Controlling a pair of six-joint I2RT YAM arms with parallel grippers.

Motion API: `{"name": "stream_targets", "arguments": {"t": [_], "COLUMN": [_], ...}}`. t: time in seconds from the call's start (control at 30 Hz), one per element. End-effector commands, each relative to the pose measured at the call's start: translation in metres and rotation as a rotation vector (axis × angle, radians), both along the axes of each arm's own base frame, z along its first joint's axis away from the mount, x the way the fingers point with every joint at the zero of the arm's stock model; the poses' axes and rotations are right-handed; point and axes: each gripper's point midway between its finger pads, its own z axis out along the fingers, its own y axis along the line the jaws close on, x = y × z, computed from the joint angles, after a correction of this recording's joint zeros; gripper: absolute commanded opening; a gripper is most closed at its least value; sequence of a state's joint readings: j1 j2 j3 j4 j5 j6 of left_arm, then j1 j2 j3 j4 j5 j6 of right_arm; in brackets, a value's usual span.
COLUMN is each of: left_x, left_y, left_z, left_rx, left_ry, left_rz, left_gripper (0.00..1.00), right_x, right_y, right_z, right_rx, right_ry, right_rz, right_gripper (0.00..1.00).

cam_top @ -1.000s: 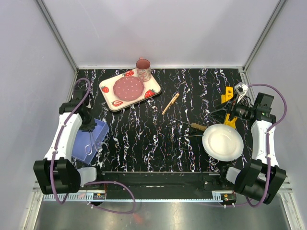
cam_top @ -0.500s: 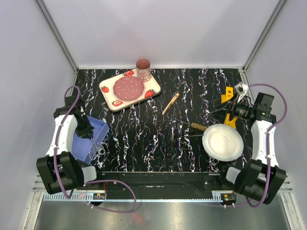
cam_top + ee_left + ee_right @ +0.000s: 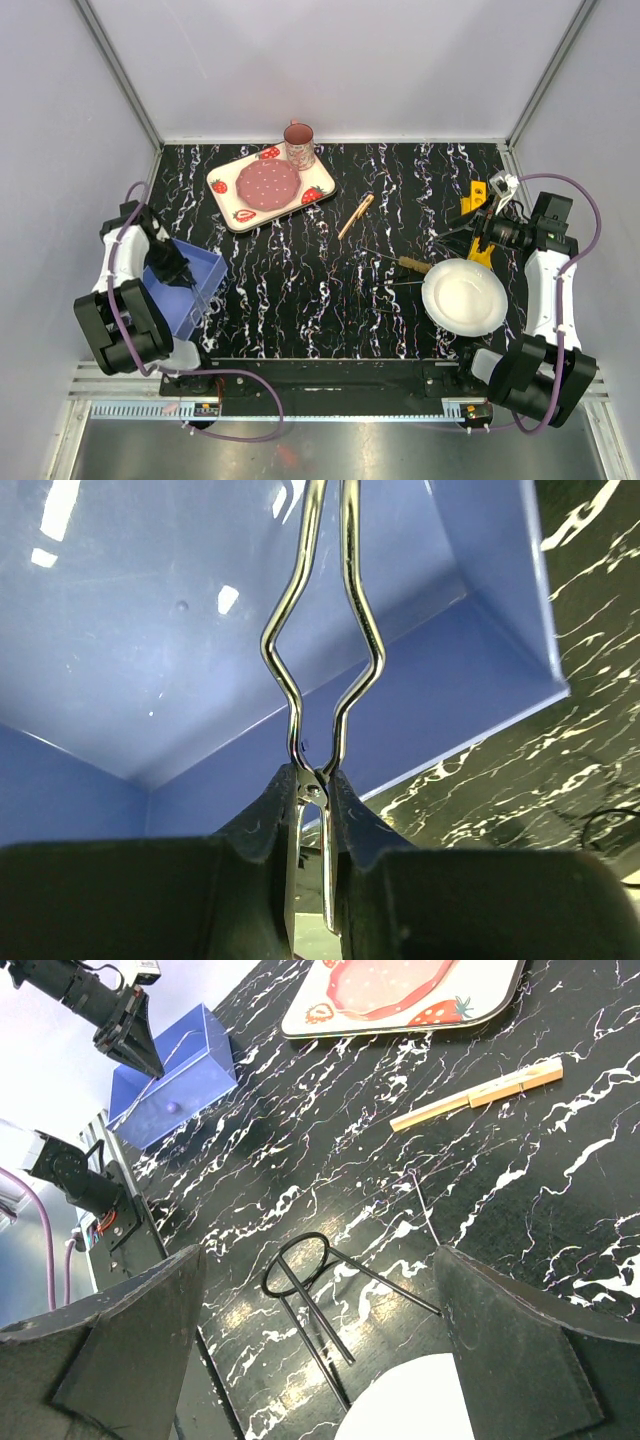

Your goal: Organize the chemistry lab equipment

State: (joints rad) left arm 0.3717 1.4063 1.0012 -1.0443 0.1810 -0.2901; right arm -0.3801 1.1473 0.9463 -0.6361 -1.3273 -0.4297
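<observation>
Pinches bent wire tong (image 3: 297, 730) in left gripper (image 3: 315, 780), fingers pressed onto it, over blue bin (image 3: 150, 630).
Has left arm (image 3: 118, 262) folded back near its base, wrist tilted down; right arm (image 3: 548, 285) along table (image 3: 350, 300) edge, right gripper (image 3: 320, 1330) spread wide.

Both arms same build: white link shells, black joint housings. Left arm (image 3: 122, 262) sits at the table's (image 3: 420, 180) left edge, right arm (image 3: 548, 285) at its right edge. A purple cable (image 3: 594, 212) loops along each one. Light metal block (image 3: 500, 185) on the right wrist. Left gripper (image 3: 315, 773) fingers are dark, matte and wedge-shaped. Right gripper (image 3: 318, 1255) is the same.
</observation>
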Motion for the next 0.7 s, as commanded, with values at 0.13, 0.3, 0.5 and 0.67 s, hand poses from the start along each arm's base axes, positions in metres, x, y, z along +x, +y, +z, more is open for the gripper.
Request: {"name": "stream_targets", "arguments": {"t": [0.13, 0.3, 0.5, 0.67], "left_x": [0.037, 0.043, 0.046, 0.055], "left_y": [0.017, 0.02, 0.031, 0.057], "left_z": [0.022, 0.012, 0.003, 0.017], "left_rx": [-0.066, -0.105, -0.091, 0.007], "left_ry": [-0.093, -0.049, -0.021, -0.096], "left_rz": [0.028, 0.028, 0.041, 0.11], "left_gripper": [0.16, 0.21, 0.29, 0.44], "right_x": [-0.004, -0.004, -0.004, -0.005], "right_y": [0.004, 0.004, 0.003, 0.004], "right_z": [0.021, 0.021, 0.02, 0.02], "right_rx": [-0.007, -0.008, -0.011, -0.01], "right_ry": [-0.074, -0.072, -0.074, -0.074], "right_rz": [0.035, 0.036, 0.038, 0.04], "right_gripper": [1.0, 1.0, 1.0, 1.0]}}
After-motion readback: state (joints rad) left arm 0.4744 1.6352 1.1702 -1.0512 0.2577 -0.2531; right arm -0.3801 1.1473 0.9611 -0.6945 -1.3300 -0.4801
